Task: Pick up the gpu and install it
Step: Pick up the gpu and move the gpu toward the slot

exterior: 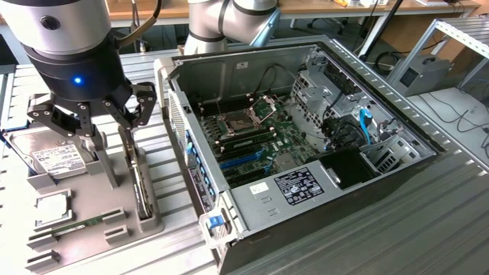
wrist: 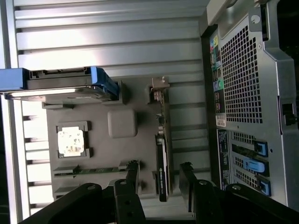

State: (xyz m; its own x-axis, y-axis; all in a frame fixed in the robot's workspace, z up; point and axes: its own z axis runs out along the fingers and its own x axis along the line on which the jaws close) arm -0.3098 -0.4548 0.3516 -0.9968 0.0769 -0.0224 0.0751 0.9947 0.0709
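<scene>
You are looking at the claw (exterior: 113, 134) hanging over the grey tray (wrist: 100, 156) that is lying on the bench (exterior: 428, 229). Its fingers (wrist: 188, 175) are standing apart, one on each side of the graphics card (wrist: 162, 140), with a gap showing on both sides, so nothing is being gripped. The card is standing on its long edge in a slot along the tray's edge nearest the open computer case (exterior: 229, 74). Its silver bracket (wrist: 160, 85) is pointing away from the claw. On the same tray, the hard drive (exterior: 55, 157) is lying at one corner, and the processor chip (wrist: 70, 141) and the memory stick (wrist: 93, 170) are sitting nearer the opposite edge.
</scene>
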